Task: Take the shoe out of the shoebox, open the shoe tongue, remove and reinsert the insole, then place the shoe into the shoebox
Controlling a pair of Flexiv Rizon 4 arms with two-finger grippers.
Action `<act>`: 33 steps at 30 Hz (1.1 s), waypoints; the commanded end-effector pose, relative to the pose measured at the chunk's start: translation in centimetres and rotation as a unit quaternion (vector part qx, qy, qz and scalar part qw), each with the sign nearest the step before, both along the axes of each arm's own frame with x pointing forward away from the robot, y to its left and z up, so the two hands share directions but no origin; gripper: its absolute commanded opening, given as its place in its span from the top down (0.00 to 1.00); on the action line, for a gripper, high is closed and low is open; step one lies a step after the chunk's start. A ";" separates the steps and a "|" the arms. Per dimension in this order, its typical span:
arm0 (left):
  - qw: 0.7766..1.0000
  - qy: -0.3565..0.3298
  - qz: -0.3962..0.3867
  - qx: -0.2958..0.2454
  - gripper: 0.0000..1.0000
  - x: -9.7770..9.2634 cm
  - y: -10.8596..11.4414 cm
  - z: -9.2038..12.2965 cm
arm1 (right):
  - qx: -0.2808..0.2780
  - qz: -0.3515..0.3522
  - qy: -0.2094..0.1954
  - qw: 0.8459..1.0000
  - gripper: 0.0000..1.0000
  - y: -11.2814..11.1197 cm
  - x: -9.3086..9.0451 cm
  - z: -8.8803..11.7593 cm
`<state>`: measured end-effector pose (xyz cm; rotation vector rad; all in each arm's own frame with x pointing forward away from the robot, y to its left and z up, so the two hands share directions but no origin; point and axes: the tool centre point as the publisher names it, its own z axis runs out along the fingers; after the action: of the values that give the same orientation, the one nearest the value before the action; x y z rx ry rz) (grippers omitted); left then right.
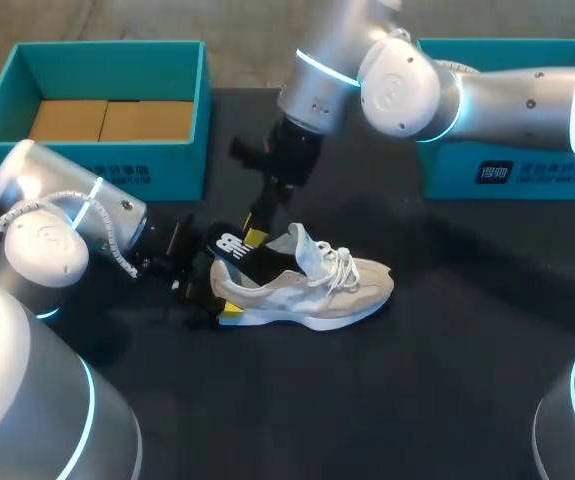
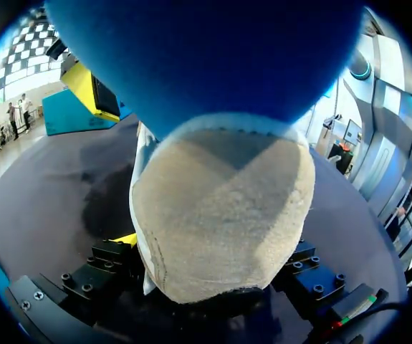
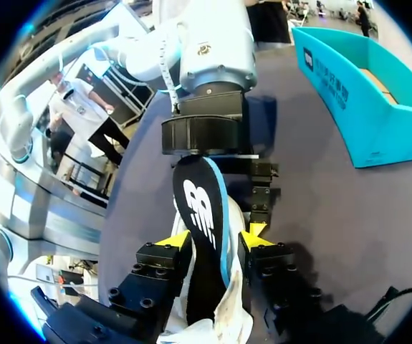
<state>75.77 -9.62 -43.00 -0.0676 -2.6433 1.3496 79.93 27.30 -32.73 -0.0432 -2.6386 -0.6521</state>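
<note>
The right gripper (image 3: pixel 214 236) is opening to let go of the black insole (image 3: pixel 200 215), with a yellow tip near each long edge. The insole is resting aslant in the shoe. Its heel part is raised out of the shoe (image 1: pixel 312 285) and its toe part is hidden inside the shoe's opening. In the head view one of these fingers is largely covered by the other, and only one yellow tip is seen beside the insole.

The left gripper (image 2: pixel 213 247) is clamped on the shoe's heel. In the left wrist view the beige heel fills the space between the fingers. One yellow tip (image 2: pixel 125 239) can be made out, and the other is hidden behind the heel. Much of that view is blocked by a blue surface close to the camera, which cannot be identified with certainty.

The shoe is set on its sole on the dark table (image 1: pixel 427 400), with its heel toward the left arm, its toe toward the robot's right, its tongue raised and its laces loose.

A teal shoebox (image 1: pixel 182 150) is seen open at the back left, well apart from the shoe, with brown cardboard (image 1: pixel 107 120) lying in its bottom. A second teal box (image 1: pixel 527 170) at the back right is partly covered by the right arm and cut off at the view's edge. Dark tabletop is seen beyond the shoe's toe and between the shoe and the second box.
</note>
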 end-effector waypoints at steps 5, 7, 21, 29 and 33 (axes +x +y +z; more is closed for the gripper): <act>1.000 0.000 0.000 0.001 1.00 0.2 -0.1 -0.6 | 0.002 -0.002 0.013 1.000 0.55 -1.3 -0.3 -0.4; 1.000 0.000 0.000 0.001 1.00 0.2 -0.1 -0.6 | 0.003 -0.004 0.016 1.000 0.55 -1.5 -0.2 -0.6; 1.000 0.000 0.000 0.001 1.00 0.2 -0.1 -0.6 | 0.014 0.008 0.030 0.999 0.56 -1.0 -0.8 -1.8; 1.000 0.000 0.000 0.001 1.00 0.2 -0.1 -0.6 | 0.019 0.012 0.030 0.999 0.58 -0.7 -1.1 -1.7; 1.000 0.000 0.000 0.001 1.00 0.2 -0.1 -0.6 | 0.022 0.014 0.031 0.999 0.58 -0.4 -1.4 -1.8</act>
<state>75.77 -9.61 -43.00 -0.0676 -2.6433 1.3495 78.67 26.66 -34.31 -0.0152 -2.5587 -0.6854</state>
